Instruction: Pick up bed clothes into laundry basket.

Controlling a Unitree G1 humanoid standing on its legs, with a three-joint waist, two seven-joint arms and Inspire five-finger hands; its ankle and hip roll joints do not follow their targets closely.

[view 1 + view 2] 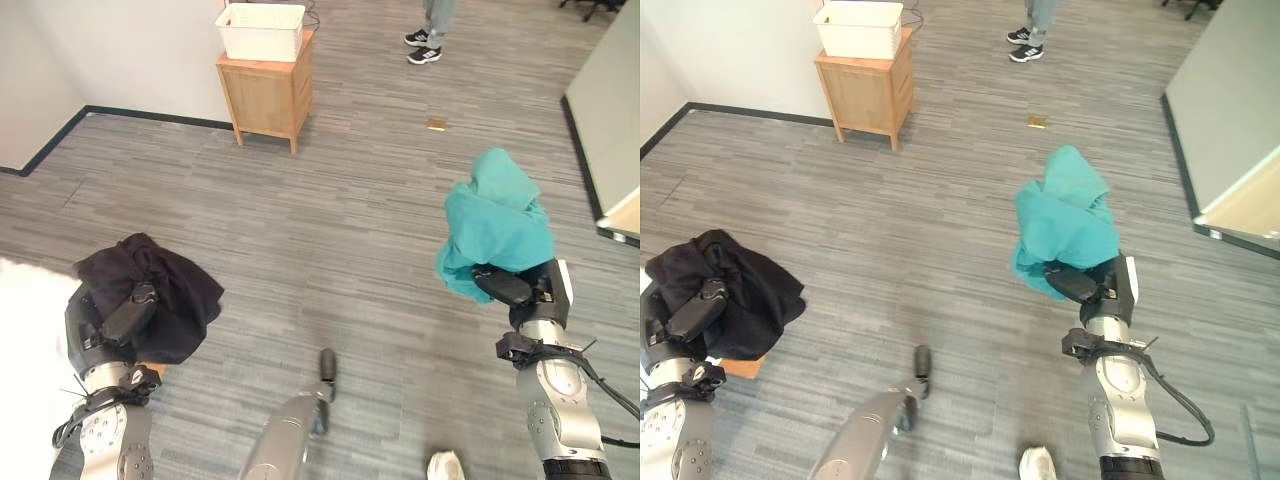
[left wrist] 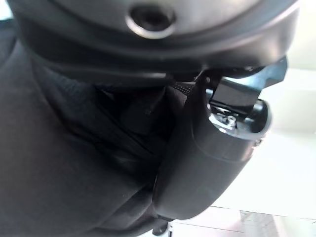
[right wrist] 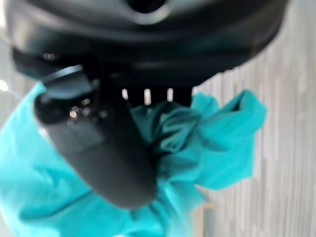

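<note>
Two garments, both off floor. Teal cloth [image 1: 495, 225] bunched in right hand [image 1: 512, 287], thumb clamped over it. Black cloth [image 1: 165, 290] gripped in left hand [image 1: 125, 315], fingers buried in folds. One white basket [image 1: 261, 30] far off atop one wooden cabinet [image 1: 266, 95]. One person's shoes [image 1: 423, 46] beyond.

Grey plank floor [image 1: 330, 230] bears a wooden cabinet [image 1: 266, 95] topped by a white laundry basket [image 1: 261, 30].

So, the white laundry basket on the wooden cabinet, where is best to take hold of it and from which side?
Probably the top rim of the white laundry basket, from above: its open top faces up and the wooden cabinet hides its base.
</note>
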